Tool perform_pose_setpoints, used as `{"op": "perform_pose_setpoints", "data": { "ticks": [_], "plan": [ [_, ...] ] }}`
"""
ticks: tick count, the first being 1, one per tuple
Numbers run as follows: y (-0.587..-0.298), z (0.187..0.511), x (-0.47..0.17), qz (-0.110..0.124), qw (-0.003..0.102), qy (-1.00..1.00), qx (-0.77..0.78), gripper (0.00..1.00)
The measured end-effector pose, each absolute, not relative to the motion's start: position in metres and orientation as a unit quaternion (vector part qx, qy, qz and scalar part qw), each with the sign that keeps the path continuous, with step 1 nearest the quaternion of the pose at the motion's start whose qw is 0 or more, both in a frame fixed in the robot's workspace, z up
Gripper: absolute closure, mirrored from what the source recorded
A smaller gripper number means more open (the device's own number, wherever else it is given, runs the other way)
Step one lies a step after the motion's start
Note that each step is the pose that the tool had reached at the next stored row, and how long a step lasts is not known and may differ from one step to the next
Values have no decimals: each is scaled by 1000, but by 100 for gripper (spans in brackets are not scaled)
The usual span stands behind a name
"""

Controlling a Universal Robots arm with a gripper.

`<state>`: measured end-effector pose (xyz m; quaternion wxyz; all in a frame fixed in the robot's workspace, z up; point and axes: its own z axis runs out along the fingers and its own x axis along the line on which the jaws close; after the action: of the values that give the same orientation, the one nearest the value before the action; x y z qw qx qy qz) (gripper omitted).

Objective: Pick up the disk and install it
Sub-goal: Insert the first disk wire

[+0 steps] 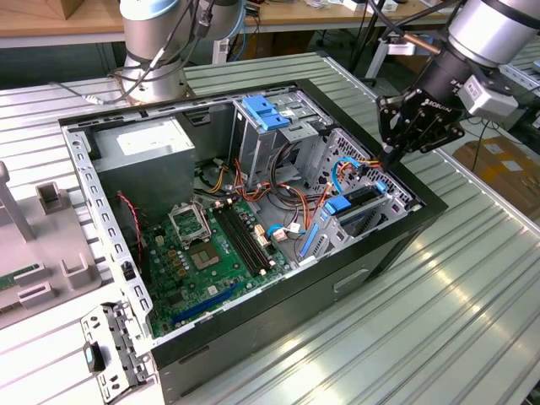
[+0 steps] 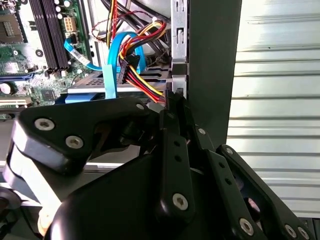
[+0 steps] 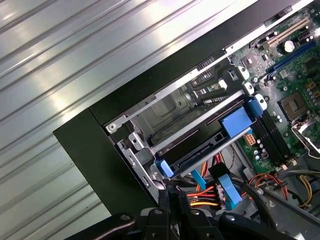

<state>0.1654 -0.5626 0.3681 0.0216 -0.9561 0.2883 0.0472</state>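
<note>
Over the case's [image 1: 253,219] right wall in the exterior view, gripper [image 1: 394,152] hovers at the drive bay corner, tips just above the black rim. Jaws look nearly closed, cables most likely pinched between them; in both wrist views the fingers [image 2: 172,130] sit side by side with only a small gap.

Disk [image 3: 200,142] is already inside the case, sitting in the lower bay by the right wall: dark slab with blue carrier rails at both ends, blue tab [image 3: 235,122] at one end. In the exterior view it shows as the blue-framed drive [image 1: 359,202] just below the gripper. Gripper is near it, not touching.

Cable bundle [image 2: 137,75] (red/yellow/black power plus a light-blue flat data cable) runs right beside the disk's connector end; can't tell if it's plugged in.

Motherboard [image 1: 211,253] lies left of the bay. Case sits open on the ribbed metal counter [image 1: 456,304].
</note>
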Motion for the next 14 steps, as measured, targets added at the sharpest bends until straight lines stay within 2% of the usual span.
{"op": "perform_pose_setpoints", "data": {
  "ticks": [14],
  "plan": [
    [-564, 368, 156, 47, 22, 288, -956, 82]
  ]
}}
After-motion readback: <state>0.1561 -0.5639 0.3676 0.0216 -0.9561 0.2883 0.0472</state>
